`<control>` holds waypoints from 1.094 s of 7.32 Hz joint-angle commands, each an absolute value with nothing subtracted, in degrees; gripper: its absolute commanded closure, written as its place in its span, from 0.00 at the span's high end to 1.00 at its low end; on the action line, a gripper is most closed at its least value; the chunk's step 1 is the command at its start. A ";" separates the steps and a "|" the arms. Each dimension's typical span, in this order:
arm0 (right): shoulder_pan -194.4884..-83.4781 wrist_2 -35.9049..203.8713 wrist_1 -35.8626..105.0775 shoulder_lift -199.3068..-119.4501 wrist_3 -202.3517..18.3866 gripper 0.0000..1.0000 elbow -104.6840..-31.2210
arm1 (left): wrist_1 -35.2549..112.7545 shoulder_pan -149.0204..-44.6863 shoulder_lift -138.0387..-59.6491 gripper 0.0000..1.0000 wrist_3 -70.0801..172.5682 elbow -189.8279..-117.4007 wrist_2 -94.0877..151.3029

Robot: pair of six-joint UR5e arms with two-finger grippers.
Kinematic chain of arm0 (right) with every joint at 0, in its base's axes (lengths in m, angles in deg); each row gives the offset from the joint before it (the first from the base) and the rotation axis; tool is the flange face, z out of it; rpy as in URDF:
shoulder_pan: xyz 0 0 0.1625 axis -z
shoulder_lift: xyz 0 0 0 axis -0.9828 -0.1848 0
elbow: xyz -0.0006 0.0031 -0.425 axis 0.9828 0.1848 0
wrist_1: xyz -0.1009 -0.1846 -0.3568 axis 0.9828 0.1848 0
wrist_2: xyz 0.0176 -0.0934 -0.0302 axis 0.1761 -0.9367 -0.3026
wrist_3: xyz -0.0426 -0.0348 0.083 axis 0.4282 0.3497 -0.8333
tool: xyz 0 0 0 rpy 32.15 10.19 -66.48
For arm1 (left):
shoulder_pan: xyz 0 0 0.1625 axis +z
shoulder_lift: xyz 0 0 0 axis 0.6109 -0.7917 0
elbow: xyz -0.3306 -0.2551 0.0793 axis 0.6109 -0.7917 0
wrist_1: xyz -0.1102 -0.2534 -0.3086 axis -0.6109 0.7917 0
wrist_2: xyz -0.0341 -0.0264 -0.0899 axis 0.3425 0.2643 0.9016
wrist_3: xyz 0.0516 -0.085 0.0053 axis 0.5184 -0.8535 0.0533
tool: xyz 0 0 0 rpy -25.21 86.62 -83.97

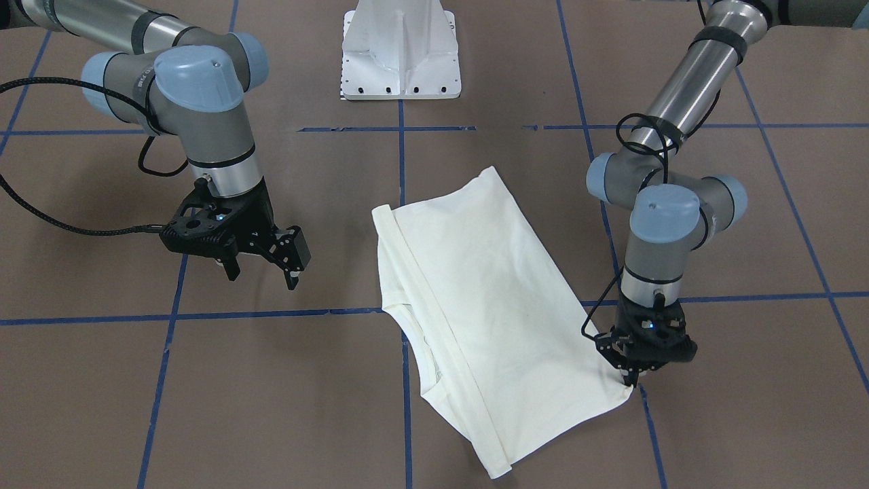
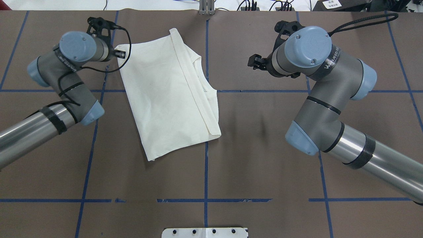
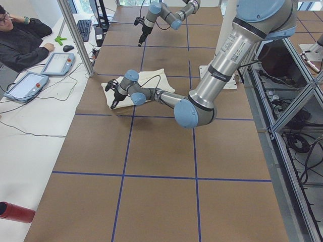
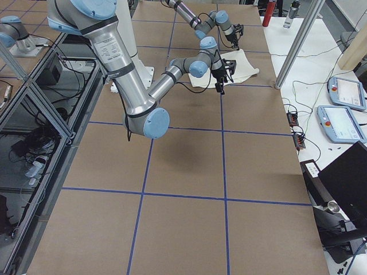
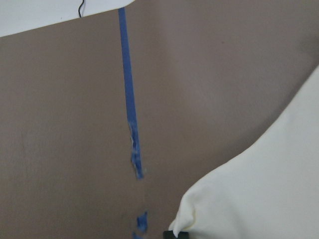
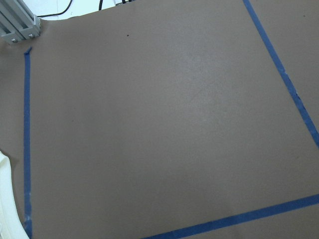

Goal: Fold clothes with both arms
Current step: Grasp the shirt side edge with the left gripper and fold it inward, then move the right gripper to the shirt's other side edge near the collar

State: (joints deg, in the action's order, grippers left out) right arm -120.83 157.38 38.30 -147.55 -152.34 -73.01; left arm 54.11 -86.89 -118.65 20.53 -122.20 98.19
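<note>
The clothes are one cream shirt point(image 1: 489, 305), folded into a slanted rectangle with its plain side up, lying flat mid-table point(image 2: 165, 99). My left gripper point(image 1: 633, 380) slants down at the shirt's corner nearest the operators' side, its fingers shut on the cloth. The left wrist view shows that corner point(image 5: 259, 199) bunched at a dark fingertip point(image 5: 175, 234). My right gripper point(image 1: 263, 275) hangs open above bare table, well clear of the shirt's other long edge point(image 2: 211, 109). In the right wrist view only a sliver of cloth point(image 6: 6, 199) shows at the lower left.
The white pedestal base point(image 1: 400, 54) stands at the robot's side of the table. Blue tape lines point(image 1: 271, 316) grid the brown surface. A person point(image 3: 20, 40) sits at a side desk with tablets point(image 3: 25, 85), beyond an aluminium post point(image 3: 75, 35).
</note>
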 commanded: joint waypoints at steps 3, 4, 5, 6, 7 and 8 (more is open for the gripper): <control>-119.44 157.20 38.28 -147.23 -153.17 1.00 -73.84 | 57.72 -88.89 -125.93 0.99 21.85 -113.36 98.39; -118.65 157.11 38.28 -146.53 -155.96 1.00 -73.57 | 58.60 -89.42 -125.57 1.00 22.03 -113.62 100.13; -118.03 157.03 38.54 -143.48 -159.99 0.99 -71.92 | 58.87 -91.17 -125.22 1.00 24.12 -115.10 106.15; -116.37 156.76 38.63 -137.97 -165.17 0.97 -66.25 | 59.22 -91.53 -120.69 1.00 25.70 -121.03 109.26; -114.53 155.54 38.55 -131.65 -168.87 0.94 -58.79 | 59.49 -91.53 -118.04 1.00 25.63 -125.70 110.60; -112.51 152.31 38.28 -128.80 -169.26 0.86 -54.45 | 59.58 -91.53 -117.05 1.00 25.63 -126.79 110.61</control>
